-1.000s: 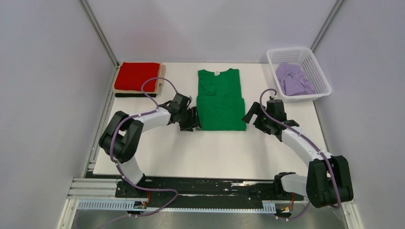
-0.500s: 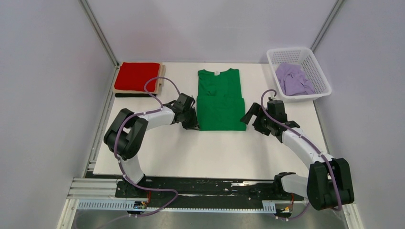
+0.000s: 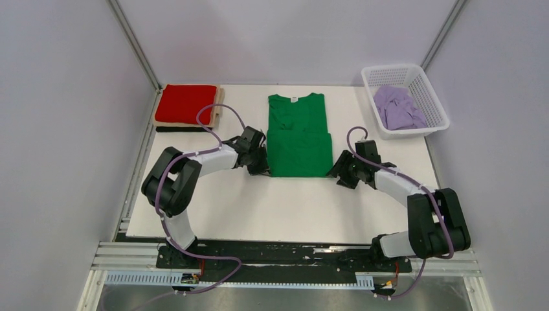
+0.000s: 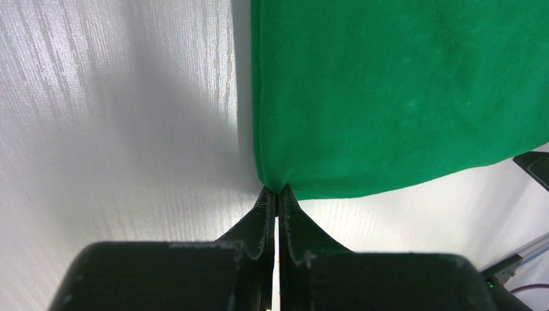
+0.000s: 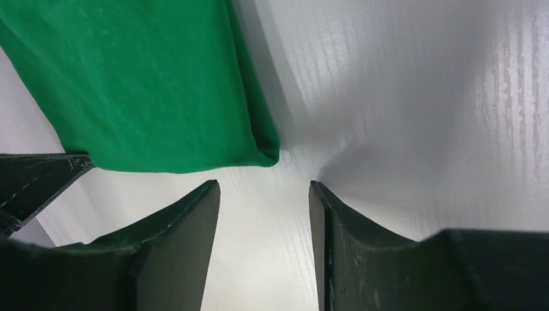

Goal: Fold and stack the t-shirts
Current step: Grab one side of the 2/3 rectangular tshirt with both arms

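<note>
A: Where does the green t-shirt [image 3: 299,136] lie?
B: Flat on the tabletop [image 3: 259,207]. The left claw [image 4: 277,194], pressed together, pinches its near left corner; the right claw [image 5: 264,194], spread, sits just beside its near right corner.

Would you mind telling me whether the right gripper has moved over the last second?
Yes. The right gripper has drawn away from the white basket, nearer and leftward, to the near right corner of the green t-shirt.
</note>
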### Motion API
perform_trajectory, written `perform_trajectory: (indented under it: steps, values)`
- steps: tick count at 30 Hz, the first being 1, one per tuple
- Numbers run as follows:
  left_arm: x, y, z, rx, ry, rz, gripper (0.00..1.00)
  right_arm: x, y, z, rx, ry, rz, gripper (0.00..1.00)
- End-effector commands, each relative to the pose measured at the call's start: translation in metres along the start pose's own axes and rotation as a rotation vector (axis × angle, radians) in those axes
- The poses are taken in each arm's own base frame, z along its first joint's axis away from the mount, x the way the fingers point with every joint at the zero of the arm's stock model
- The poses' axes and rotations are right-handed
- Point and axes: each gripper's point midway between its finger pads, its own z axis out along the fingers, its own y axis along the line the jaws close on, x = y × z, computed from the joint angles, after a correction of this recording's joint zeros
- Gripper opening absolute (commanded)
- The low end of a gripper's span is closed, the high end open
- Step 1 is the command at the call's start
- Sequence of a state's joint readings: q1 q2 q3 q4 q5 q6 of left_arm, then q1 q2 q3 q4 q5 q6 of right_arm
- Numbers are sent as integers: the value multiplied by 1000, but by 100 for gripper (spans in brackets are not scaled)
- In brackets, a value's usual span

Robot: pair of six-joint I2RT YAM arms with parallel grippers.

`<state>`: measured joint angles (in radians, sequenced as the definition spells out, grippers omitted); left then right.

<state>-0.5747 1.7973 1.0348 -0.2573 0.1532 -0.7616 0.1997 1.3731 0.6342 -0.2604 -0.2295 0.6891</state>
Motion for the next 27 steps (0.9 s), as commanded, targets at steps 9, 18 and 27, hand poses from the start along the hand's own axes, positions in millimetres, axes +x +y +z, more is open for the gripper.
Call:
perform_trajectory:
  steps: [9,18,27]
  values:
    - [26,41,7,-145,49,0,0,-1,-4,25,-20,-14,44,47]
    - [29,44,3,-152,48,-3,0,11,-11,32,-9,30,50,3]
    - [54,26,-66,-36,13,68,0,60,30,-35,-231,90,-106,0]
